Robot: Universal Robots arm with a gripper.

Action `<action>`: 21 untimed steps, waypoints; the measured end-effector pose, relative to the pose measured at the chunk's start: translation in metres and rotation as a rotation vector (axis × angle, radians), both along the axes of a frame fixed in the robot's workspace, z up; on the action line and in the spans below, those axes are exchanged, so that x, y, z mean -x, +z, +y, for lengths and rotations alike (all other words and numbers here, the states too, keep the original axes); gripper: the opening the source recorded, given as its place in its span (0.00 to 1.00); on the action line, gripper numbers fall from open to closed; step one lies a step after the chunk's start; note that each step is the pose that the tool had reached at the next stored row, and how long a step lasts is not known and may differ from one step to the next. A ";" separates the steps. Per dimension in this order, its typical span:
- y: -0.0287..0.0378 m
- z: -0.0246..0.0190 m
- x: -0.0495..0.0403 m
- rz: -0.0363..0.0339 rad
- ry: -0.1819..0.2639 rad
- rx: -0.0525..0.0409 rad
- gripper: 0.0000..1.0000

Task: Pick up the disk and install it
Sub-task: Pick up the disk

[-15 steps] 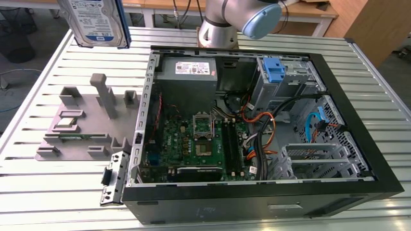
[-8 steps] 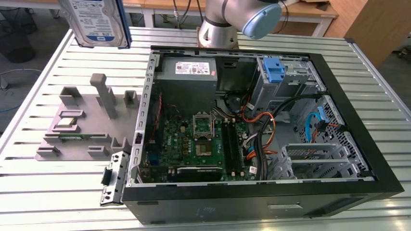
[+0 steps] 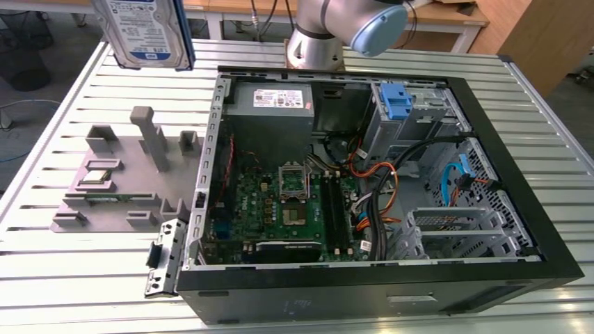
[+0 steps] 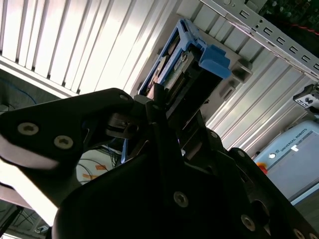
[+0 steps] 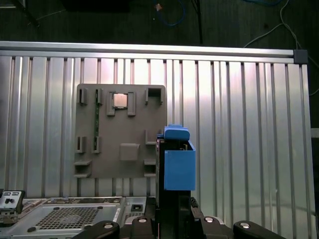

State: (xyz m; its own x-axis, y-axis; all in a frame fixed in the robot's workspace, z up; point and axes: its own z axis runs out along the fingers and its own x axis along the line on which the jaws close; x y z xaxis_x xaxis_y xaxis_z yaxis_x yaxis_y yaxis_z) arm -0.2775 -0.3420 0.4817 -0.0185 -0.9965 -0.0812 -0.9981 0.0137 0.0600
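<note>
1. The disk (image 3: 147,31) is seen at the upper left of the exterior view, cut off by the frame's top edge. It is held upright and well above the counter (image 3: 83,278), with its white-and-blue label facing the camera.
2. In the second wrist view the disk (image 4: 172,64) is seen edge-on, with its blue bracket around it.
3. The hand (image 4: 167,107) is closed on the disk, whose upper end is clamped between the black fingers (image 4: 154,99).
4. Below the disk in the exterior view, a grey holder plate (image 3: 121,184) with upright posts is laid on the slatted counter.
5. An open computer case (image 3: 519,209) is set just beside the plate, toward the exterior view's right.
6. Inside the case, a grey metal box (image 3: 274,101) with a white sticker and a blue latch piece (image 3: 396,101) are seen near the far wall, and a green board (image 3: 278,209) lies on its floor.
7. The arm's base (image 3: 320,31) is seen behind the case, at the top centre.
</note>
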 end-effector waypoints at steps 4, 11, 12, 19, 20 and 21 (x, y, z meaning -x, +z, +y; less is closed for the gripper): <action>-0.0001 -0.0002 -0.0044 0.0000 0.000 0.0000 0.35; -0.0007 -0.0028 -0.0063 0.0000 0.000 0.0000 0.35; -0.0007 -0.0028 -0.0064 0.0000 0.000 -0.0003 0.35; -0.0007 -0.0028 -0.0096 0.0001 0.000 -0.0009 0.35; -0.0007 -0.0028 -0.0103 0.0000 0.000 -0.0010 0.35; -0.0007 -0.0028 -0.0106 0.0000 0.000 -0.0009 0.35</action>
